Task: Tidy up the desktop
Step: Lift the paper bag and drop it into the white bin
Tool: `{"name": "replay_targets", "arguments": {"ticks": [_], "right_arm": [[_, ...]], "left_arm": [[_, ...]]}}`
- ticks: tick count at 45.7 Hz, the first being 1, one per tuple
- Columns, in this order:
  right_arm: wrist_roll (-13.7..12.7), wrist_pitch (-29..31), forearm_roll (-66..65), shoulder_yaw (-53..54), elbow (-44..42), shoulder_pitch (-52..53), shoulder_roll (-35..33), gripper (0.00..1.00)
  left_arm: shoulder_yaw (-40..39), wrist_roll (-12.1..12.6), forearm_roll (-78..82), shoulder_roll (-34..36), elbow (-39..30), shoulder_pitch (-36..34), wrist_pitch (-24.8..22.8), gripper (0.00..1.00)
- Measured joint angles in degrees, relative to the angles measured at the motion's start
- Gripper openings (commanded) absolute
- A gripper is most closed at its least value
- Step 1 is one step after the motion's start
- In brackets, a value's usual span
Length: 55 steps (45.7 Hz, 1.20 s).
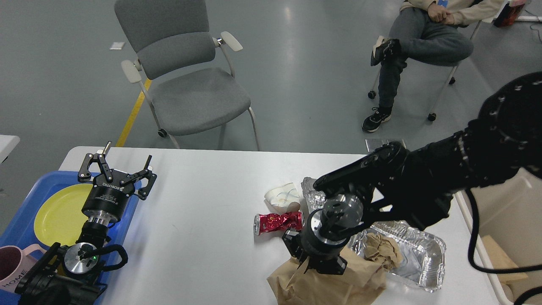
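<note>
white desktop (203, 220) fills the lower half of the head view, long edge toward a grey chair (186, 80) on the floor beyond.

left gripper (118, 167): above the desktop's left end, over the far rim of a blue tray (25, 203). fingers spread wide, nothing between them. tray carries a yellow plate (59, 212); a pink mug (12, 264) sits at its near corner.

right gripper (315, 264): pointing down at the near edge of the desktop, pressed into a crumpled brown paper bag (338, 284). fingertips are buried in the paper folds and dark; cannot tell whether they are clenched on the bag or released.

litter cluster, right of centre on the desktop:
- crushed red can (275, 222) lying on its side, open end facing left, just left of the right wrist.
- white crumpled item (281, 197) just behind the can.
- crumpled silver foil (311, 192) beside it, mostly hidden by the arm.
- foil tray (417, 254) to the right of the bag, with a brown paper wad (383, 250) inside.

beige bin (504, 220) off the desktop's right end. seated person (423, 42) in the far right background.
</note>
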Motion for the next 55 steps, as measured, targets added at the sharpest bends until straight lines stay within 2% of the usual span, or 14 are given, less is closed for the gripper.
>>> {"name": "replay_targets", "arguments": {"ticks": [4, 13, 17, 20, 26, 28, 31, 36, 45, 55], "right_arm": [[0.01, 3.06, 0.92, -2.28, 3.66, 6.05, -2.18, 0.0], [0.59, 17.24, 1.19, -8.35, 10.2, 21.49, -8.79, 0.0], [2.36, 23.57, 0.36, -12.75, 11.88, 27.96, -10.71, 0.0], [6.59, 27.44, -1.78, -17.11, 12.73, 32.0, -11.52, 0.0], [18.18, 32.92, -9.92, -26.39, 13.31, 37.23, -11.63, 0.0], [20.87, 33.72, -12.86, -28.74, 13.38, 38.29, -11.55, 0.0], [23.24, 34.38, -16.83, -31.43, 13.45, 39.92, -11.49, 0.0], [24.27, 34.66, -20.23, -34.01, 13.46, 42.23, -11.52, 0.0], [24.37, 34.34, -21.07, -36.06, 12.33, 42.81, -12.17, 0.0], [24.18, 29.55, -21.48, -47.47, 2.92, 36.6, -16.46, 0.0]], "left_arm": [[0.0, 0.0, 0.0, 0.0, 0.0, 0.0, 0.0, 0.96], [0.0, -0.09, 0.0, 0.0, 0.0, 0.0, 0.0, 0.96], [0.0, -0.09, 0.0, 0.01, 0.0, 0.0, 0.0, 0.96], [0.0, -0.09, 0.0, 0.01, 0.0, 0.0, 0.0, 0.96], [0.0, -0.09, 0.0, 0.01, 0.0, 0.0, 0.0, 0.96], [0.0, -0.09, 0.0, 0.02, 0.0, 0.0, 0.0, 0.96], [0.0, -0.09, 0.0, 0.02, 0.0, 0.0, 0.0, 0.96], [0.0, -0.09, 0.0, 0.02, 0.0, 0.0, 0.0, 0.96], [0.0, -0.09, 0.0, 0.03, 0.0, 0.0, 0.0, 0.96], [0.0, -0.09, 0.0, 0.0, 0.0, 0.09, 0.0, 0.96]]}}
